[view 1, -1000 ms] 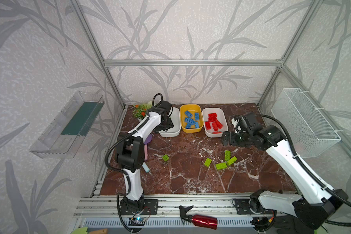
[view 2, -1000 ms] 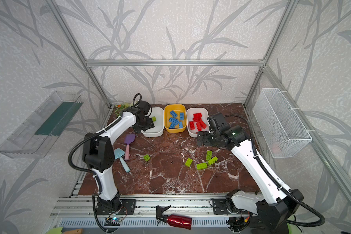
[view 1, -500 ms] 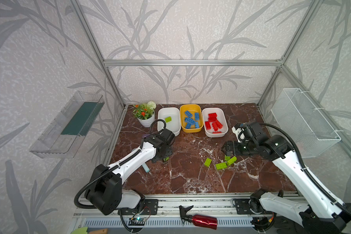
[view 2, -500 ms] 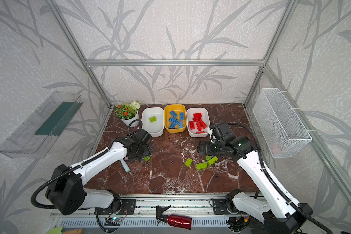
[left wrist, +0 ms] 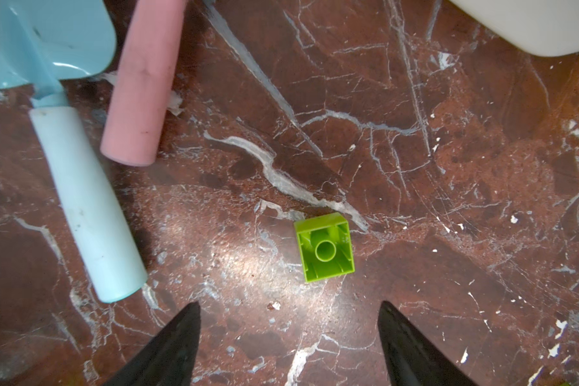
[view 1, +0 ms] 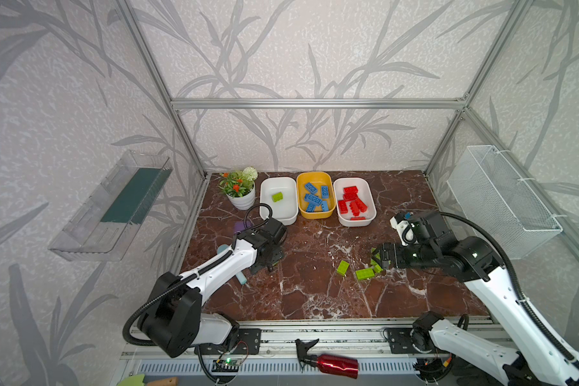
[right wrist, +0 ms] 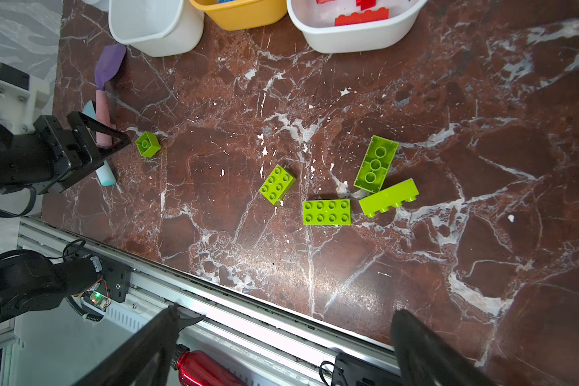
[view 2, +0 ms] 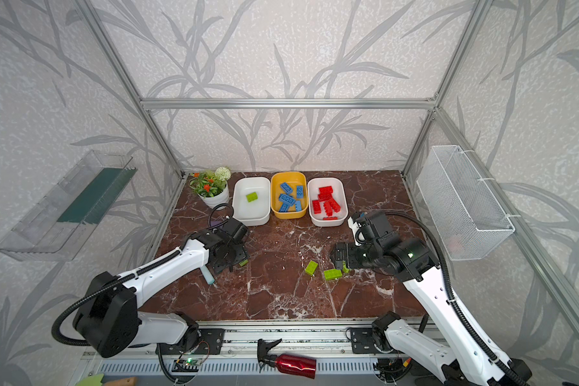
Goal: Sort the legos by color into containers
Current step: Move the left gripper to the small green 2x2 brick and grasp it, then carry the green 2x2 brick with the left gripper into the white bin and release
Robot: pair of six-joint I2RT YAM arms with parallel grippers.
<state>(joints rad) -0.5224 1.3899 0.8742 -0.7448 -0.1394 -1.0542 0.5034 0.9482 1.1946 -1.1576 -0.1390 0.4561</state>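
Three containers stand in a row at the back. The left white tub [view 1: 281, 215] holds one green lego [view 1: 276, 196]. The yellow tub [view 1: 316, 215] holds blue legos [view 1: 313, 199], and the right white tub [view 1: 356, 222] holds red legos [view 1: 351, 204]. My left gripper [left wrist: 288, 304] is open and empty, and a small green lego [left wrist: 325, 247] lies studs-down just ahead of its fingertips. My right gripper [right wrist: 285, 310] is open and empty above several loose green legos [right wrist: 326, 212]. In both top views it [view 1: 378, 259] partly hides that cluster.
A light-blue trowel [left wrist: 81, 187] and a pink-handled tool [left wrist: 141, 87] lie beside the left gripper. A flower pot [view 1: 241, 194] stands left of the tubs. A wire basket [view 1: 502, 200] hangs on the right wall. A red spray bottle [view 1: 335, 366] lies past the front rail.
The left gripper came away from the back white tub, where a green lego now lies, and dropped toward the small green lego. The right gripper moved forward over the green cluster.
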